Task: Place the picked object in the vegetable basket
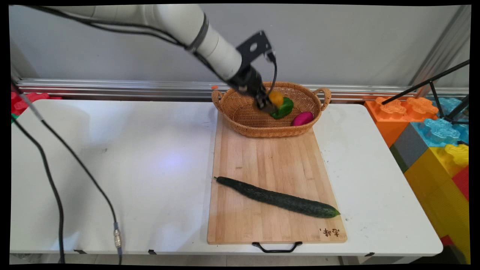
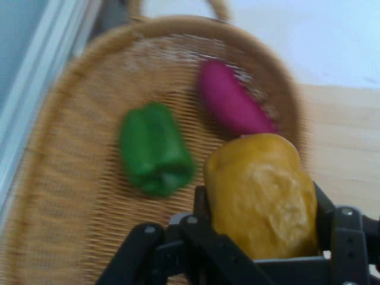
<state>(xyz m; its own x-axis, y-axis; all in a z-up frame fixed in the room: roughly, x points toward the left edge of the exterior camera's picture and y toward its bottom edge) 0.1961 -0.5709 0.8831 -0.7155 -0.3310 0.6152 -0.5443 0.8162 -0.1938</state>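
Note:
My gripper (image 1: 270, 102) hangs over the wicker basket (image 1: 240, 116) at the far end of the wooden cutting board (image 1: 273, 165), shut on a yellow-orange fruit (image 1: 276, 98). In the hand view the yellow fruit (image 2: 261, 199) sits between the fingers (image 2: 205, 208), lifted above the basket's (image 2: 71, 178) floor. A green bell pepper (image 2: 154, 148) and a magenta eggplant-like piece (image 2: 231, 98) lie in the basket below. In the main view the green pepper (image 1: 285, 108) sits just beside the gripper and the magenta piece (image 1: 302, 118) lies to its right.
A long dark green cucumber (image 1: 277, 197) lies slantwise across the near part of the board. Black cables (image 1: 56, 180) hang over the table's left side. Large coloured toy blocks (image 1: 431, 131) stand at the right edge, with a black tripod leg above them.

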